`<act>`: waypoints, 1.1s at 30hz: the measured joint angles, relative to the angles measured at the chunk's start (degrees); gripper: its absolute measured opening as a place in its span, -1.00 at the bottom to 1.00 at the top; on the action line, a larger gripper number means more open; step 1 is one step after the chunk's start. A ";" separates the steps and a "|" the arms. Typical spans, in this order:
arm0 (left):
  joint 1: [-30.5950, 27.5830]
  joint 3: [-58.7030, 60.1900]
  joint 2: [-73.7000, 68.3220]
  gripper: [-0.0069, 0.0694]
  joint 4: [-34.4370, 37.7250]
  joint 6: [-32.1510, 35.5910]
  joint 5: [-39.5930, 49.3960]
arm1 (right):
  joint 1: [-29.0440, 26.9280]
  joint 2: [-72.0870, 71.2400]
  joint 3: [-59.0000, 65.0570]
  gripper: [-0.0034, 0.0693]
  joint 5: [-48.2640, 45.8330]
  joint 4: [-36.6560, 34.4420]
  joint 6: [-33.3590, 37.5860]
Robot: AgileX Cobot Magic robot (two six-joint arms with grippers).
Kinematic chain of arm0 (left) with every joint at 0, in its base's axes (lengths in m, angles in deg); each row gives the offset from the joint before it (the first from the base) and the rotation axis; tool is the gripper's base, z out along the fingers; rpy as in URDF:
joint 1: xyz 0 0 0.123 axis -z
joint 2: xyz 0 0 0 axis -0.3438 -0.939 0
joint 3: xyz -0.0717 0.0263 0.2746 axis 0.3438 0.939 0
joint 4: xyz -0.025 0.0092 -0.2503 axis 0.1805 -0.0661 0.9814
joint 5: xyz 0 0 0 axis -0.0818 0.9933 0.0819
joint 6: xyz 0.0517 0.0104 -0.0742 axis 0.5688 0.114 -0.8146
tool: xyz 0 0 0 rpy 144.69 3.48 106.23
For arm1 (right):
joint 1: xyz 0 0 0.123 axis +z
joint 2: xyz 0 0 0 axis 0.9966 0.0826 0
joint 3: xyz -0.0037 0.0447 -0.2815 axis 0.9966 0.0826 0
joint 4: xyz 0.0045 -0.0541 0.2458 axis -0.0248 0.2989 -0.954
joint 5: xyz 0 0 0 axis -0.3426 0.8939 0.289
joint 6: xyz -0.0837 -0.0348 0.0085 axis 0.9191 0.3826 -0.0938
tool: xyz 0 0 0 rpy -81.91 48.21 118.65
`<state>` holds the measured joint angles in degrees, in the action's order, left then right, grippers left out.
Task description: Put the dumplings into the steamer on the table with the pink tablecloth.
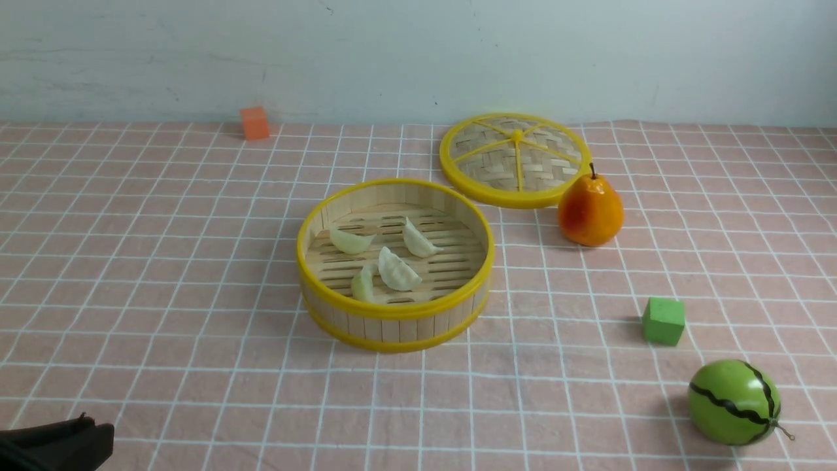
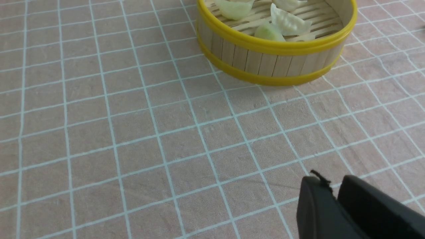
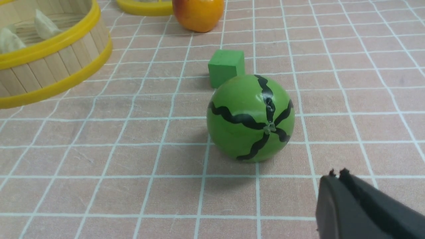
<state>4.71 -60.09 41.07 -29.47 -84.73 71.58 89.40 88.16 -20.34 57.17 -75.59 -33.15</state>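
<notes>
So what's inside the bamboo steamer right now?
Four dumplings lie on the slatted floor of the steamer: two pale green, two cream-white. The near wall hides a strip of the floor at the front, so anything lying there cannot be seen.

A pale bluish-white wall [image 1: 418, 59], scuffed and faintly streaked, runs straight across the back in the front view, evenly lit, with soft shadows falling beneath things.
</notes>
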 joint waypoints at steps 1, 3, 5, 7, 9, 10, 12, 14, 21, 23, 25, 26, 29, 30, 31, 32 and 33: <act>0.00 0.49 0.50 -0.57 0.00 0.00 -0.68 | 0.00 0.00 0.00 -0.91 0.00 0.00 0.00; -0.56 3.22 3.08 -0.57 0.31 0.00 -3.02 | 0.00 0.00 0.00 -0.91 0.00 0.00 -0.05; -1.77 6.70 6.31 -0.57 1.19 0.00 -4.21 | 0.00 0.00 0.00 -0.90 0.00 0.00 -0.07; -5.55 10.86 12.47 -0.56 2.18 0.00 -4.18 | 0.00 0.00 0.00 -0.90 0.00 0.00 -0.07; -10.83 14.17 19.22 -0.55 2.93 0.00 -4.24 | 0.00 0.00 0.00 -0.89 0.00 0.00 -0.07; -12.78 14.88 21.72 -0.55 3.22 0.00 -4.43 | 0.00 0.00 0.00 -0.89 0.00 0.00 -0.07; -16.35 17.15 25.15 -0.55 3.88 0.00 -5.83 | 0.00 0.00 0.00 -0.88 0.00 0.00 -0.07; -19.93 20.00 26.15 -0.55 4.54 0.00 -9.08 | 0.00 -0.06 0.00 -0.87 0.00 0.00 -0.07; -22.04 22.11 26.16 -0.65 7.82 0.00 -5.38 | 0.00 -0.06 0.00 -0.87 -0.05 0.00 -0.11; -21.05 22.37 26.20 -0.82 8.24 1.00 -3.20 | 0.00 -0.06 0.00 -0.87 -0.05 0.00 -0.11; -20.32 22.37 26.20 -0.86 8.29 1.44 -3.20 | 0.00 -0.06 0.00 -0.87 -0.05 0.00 -0.11; -19.99 22.37 26.20 -0.86 8.36 1.44 -3.20 | 0.00 -0.06 0.00 -0.87 -0.05 0.00 -0.11; -19.80 22.37 26.20 -0.86 8.76 1.44 -3.20 | 0.00 -0.06 0.00 -0.87 -0.05 0.00 -0.11; -19.80 22.37 26.20 -0.86 8.81 1.44 -3.20 | 0.00 -0.06 0.00 -0.86 -0.05 0.00 -0.11; -19.80 22.37 26.20 -0.86 8.81 1.44 -3.20 | 0.00 -0.06 0.00 -0.86 -0.05 0.00 -0.11; -19.80 22.37 26.20 -0.86 8.96 1.44 -3.20 | 0.00 -0.06 0.00 -0.86 -0.05 0.00 -0.11; -19.80 22.37 26.20 -0.86 9.03 1.44 -3.20 | 0.00 -0.06 0.00 -0.85 -0.05 0.00 -0.11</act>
<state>-15.09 -37.72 67.27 -20.44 -83.29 68.39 89.40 88.10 -20.34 57.12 -75.59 -33.26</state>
